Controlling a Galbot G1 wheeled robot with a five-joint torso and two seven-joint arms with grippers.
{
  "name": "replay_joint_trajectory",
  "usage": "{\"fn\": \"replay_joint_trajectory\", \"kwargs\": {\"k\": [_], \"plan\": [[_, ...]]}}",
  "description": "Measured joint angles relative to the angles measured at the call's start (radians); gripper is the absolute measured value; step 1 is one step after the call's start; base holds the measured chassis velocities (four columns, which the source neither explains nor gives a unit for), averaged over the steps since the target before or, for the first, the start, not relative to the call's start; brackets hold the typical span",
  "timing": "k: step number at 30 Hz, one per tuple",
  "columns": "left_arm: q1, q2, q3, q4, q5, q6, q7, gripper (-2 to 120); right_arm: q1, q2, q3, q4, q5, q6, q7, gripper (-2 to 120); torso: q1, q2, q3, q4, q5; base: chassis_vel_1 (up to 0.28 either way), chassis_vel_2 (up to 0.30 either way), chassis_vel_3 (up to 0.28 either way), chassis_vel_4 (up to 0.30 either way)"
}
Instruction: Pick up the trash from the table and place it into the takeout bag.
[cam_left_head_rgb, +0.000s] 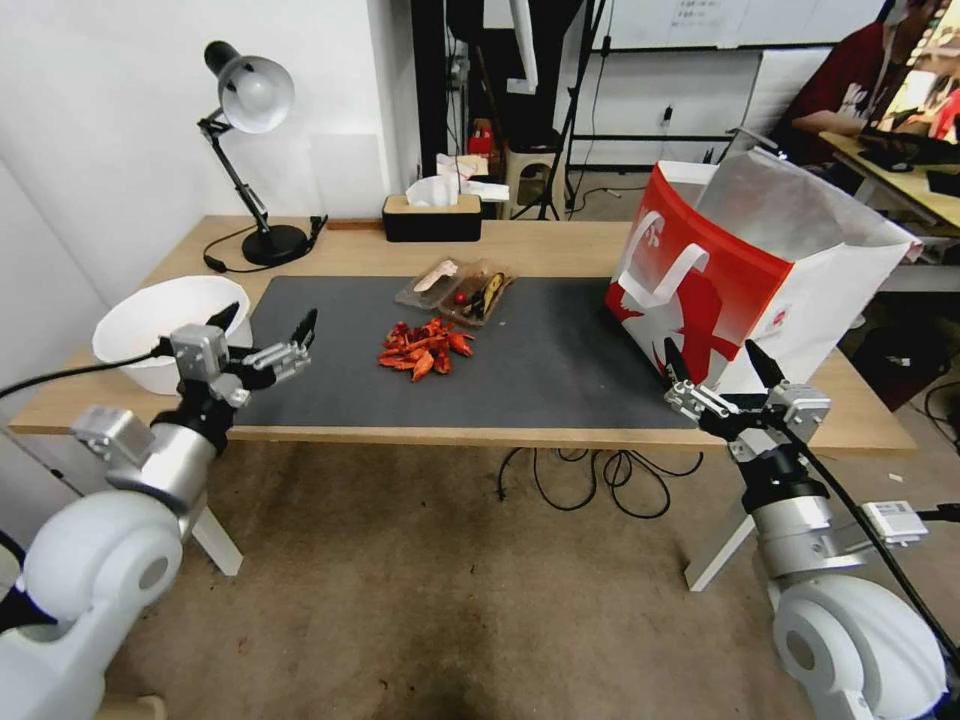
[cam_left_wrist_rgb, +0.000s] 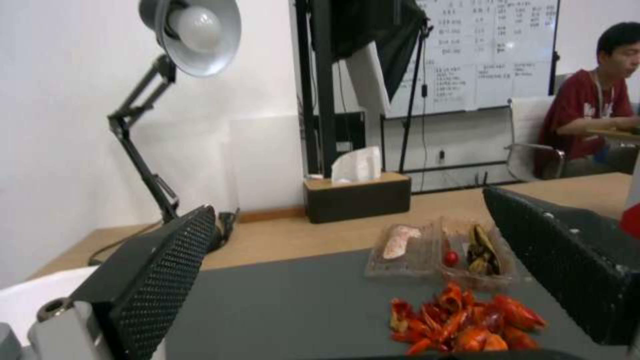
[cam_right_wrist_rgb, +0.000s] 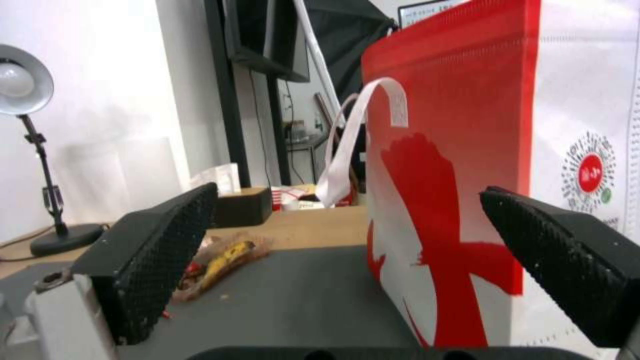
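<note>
The trash on the table's (cam_left_head_rgb: 560, 250) dark mat is a pile of red shells (cam_left_head_rgb: 425, 350) (cam_left_wrist_rgb: 460, 325) and, just behind it, a clear plastic tray of food scraps (cam_left_head_rgb: 455, 283) (cam_left_wrist_rgb: 440, 250) (cam_right_wrist_rgb: 220, 265). A big white bowl (cam_left_head_rgb: 165, 325) stands at the table's left end. The red-and-white takeout bag (cam_left_head_rgb: 740, 270) (cam_right_wrist_rgb: 467, 150) stands upright and open at the right end. My left gripper (cam_left_head_rgb: 268, 320) (cam_left_wrist_rgb: 347, 205) hovers open over the mat's left edge, beside the bowl. My right gripper (cam_left_head_rgb: 715, 355) (cam_right_wrist_rgb: 347, 195) is open at the front edge, just before the bag.
A black desk lamp (cam_left_head_rgb: 250, 100) and a dark tissue box (cam_left_head_rgb: 432, 215) stand along the table's back edge. Cables lie on the floor under the table. Bare mat stretches between the shells and the bag.
</note>
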Motion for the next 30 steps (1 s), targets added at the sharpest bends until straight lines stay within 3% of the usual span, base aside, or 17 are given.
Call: {"fn": "replay_joint_trajectory", "kwargs": {"k": [14, 18, 30], "plan": [[0.103, -0.076, -0.019, 0.03, 0.163, -0.148, 0.042, 100, -0.014, 0.063, -0.015, 0.011, -0.084, 0.022, -0.016, 100, 0.0, 0.0, 0.0, 0.0002, -0.0002, 0.0, 0.0, 0.0, 0.0], [0.12, -0.094, -0.016, 0.03, 0.178, -0.16, 0.043, 100, -0.021, 0.078, -0.026, 0.012, -0.105, 0.032, -0.025, 100, 0.0, 0.0, 0.0, 0.0003, -0.0001, 0.0, 0.0, 0.0, 0.0], [0.224, -0.237, 0.035, 0.017, 0.319, -0.26, 0.059, 100, -0.084, 0.176, -0.095, 0.023, -0.237, 0.107, -0.032, 100, 0.0, 0.0, 0.0, 0.0003, -0.0003, 0.0, 0.0, 0.0, 0.0]]}}
